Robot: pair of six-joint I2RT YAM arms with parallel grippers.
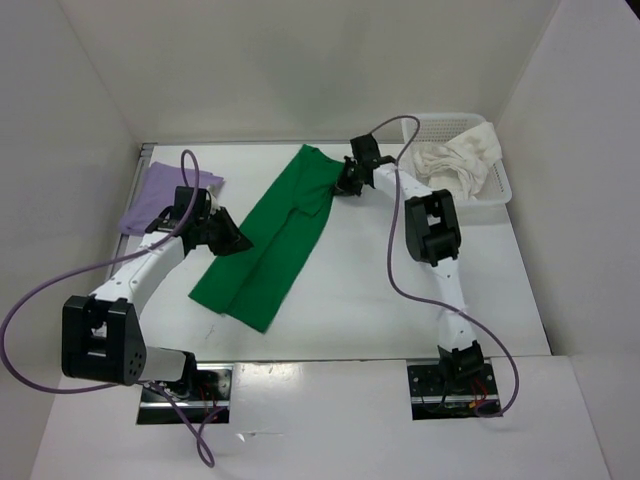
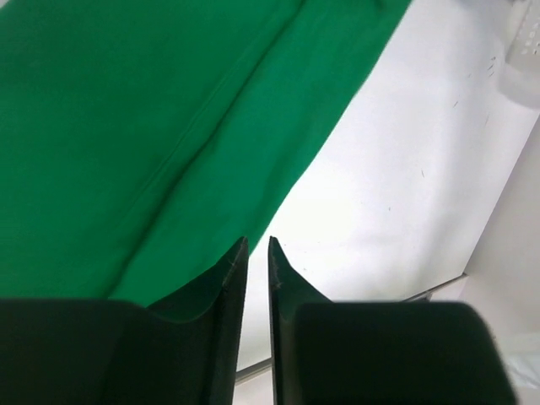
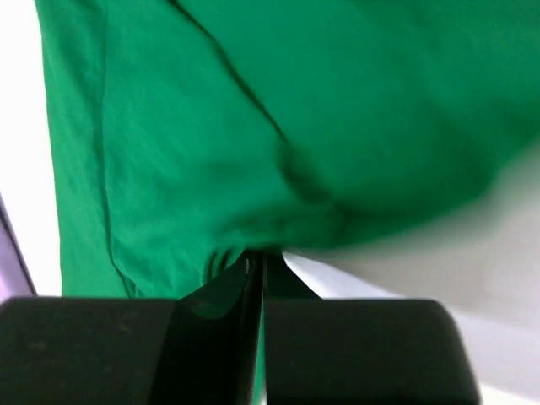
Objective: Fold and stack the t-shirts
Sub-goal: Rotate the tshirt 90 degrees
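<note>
Folding the bright green cloth t-shirt (image 1: pixel 270 250), lying on the surface (image 1: pixel 360 290) left of the white mesh basket (image 1: pixel 478 203). My right hand (image 3: pixel 257 257) pinches its basket-side edge; whether my left hand (image 2: pixel 257 245) has a grip, I can't tell. Next I'd carry that edge across evenly.

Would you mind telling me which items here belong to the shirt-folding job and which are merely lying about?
Part of the job:
- green t-shirt, laid out in the middle
- lavender t-shirt, at the far left
- white t-shirt, crumpled in the basket

Just lying about:
- white mesh basket, at the far right
- purple cables trailing from the arms
</note>
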